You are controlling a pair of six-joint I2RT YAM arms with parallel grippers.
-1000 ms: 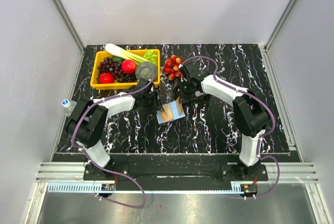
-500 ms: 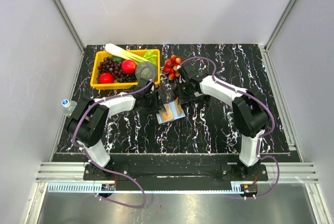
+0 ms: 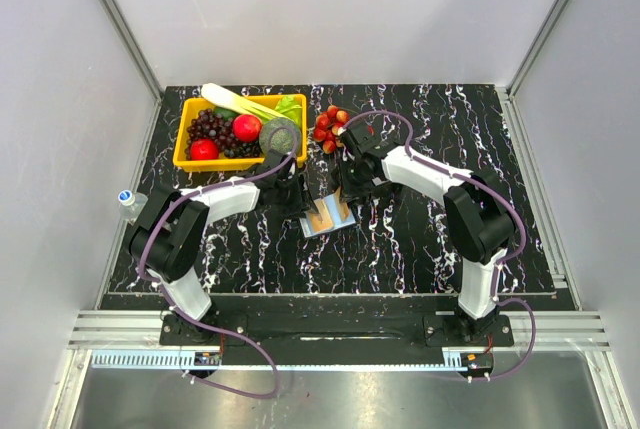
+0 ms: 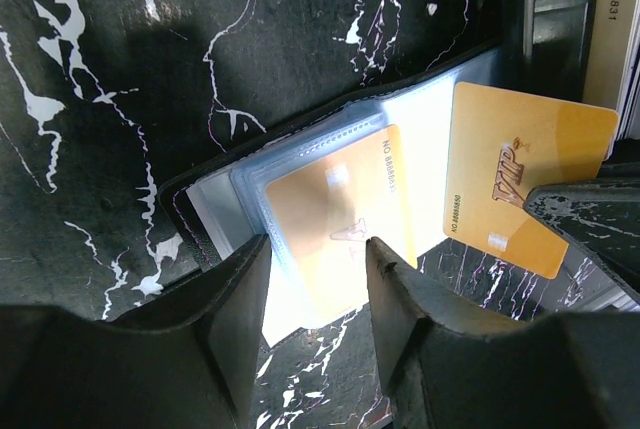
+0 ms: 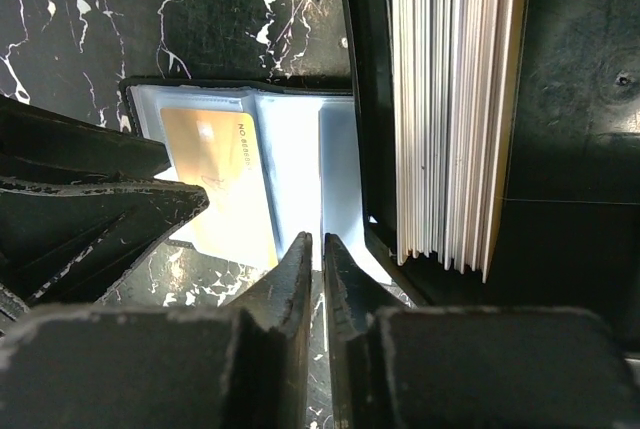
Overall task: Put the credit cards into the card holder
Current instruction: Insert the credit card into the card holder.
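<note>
1. The left gripper [image 4: 320, 284] fills the bottom of its wrist view. Its two fingers are well apart and grip nothing, and their tips straddle and hide the near edge of the black folding card holder with a light-blue inside [image 4: 210, 199].
2. The right gripper [image 5: 315, 249] has its fingers almost together. It pinches the lower-right corner of a flat gold credit card marked VIP [image 4: 520, 184], which is tilted over the holder's right part. In the right wrist view this card is edge-on and cannot be made out.
3. The holder lies open at frame centre in the top view, between the two grippers. A second gold credit card [image 4: 335, 219] sits in its clear sleeve, blurred by glare.
4. Just beyond it, a deeper black open tray [image 5: 570, 149] holds an upright stack of thin white cards [image 5: 445, 119] and runs past the frame's right edge.
5. Farthest, at the upper left of the top view, stands a yellow plastic basket of fruit [image 3: 183, 162].
</note>
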